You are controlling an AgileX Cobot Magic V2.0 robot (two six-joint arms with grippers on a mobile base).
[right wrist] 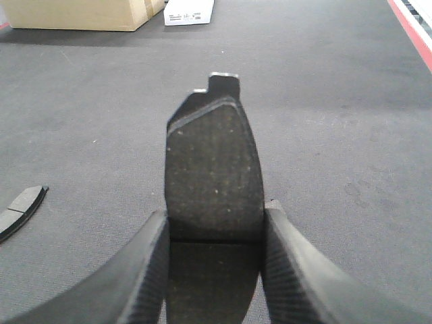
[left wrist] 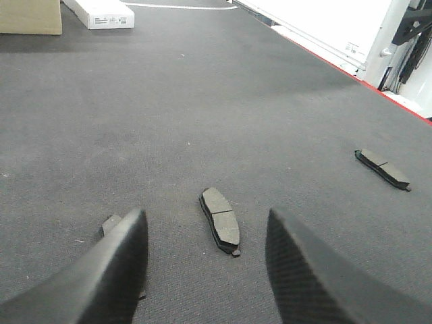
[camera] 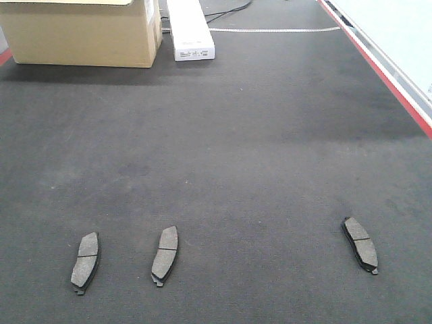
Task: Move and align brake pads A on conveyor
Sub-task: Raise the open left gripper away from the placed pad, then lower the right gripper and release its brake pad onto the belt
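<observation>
Three brake pads A lie on the dark conveyor (camera: 223,135) near its front edge: a left one (camera: 86,262), a middle one (camera: 165,255) and a right one (camera: 360,244). No gripper shows in the front view. My left gripper (left wrist: 206,216) hangs open high over the belt. The middle pad (left wrist: 221,219) lies just beyond its fingertips, the left pad (left wrist: 111,223) is mostly hidden behind the left finger, and the right pad (left wrist: 383,169) lies far off. My right gripper (right wrist: 214,214) is shut on a fourth pad (right wrist: 212,169), held above the belt. Another pad (right wrist: 20,208) lies at its left.
A cardboard box (camera: 81,30) and a long white box (camera: 190,30) stand at the belt's far left. A red edge stripe (camera: 385,74) runs down the right side, with a white panel (left wrist: 337,27) beyond it.
</observation>
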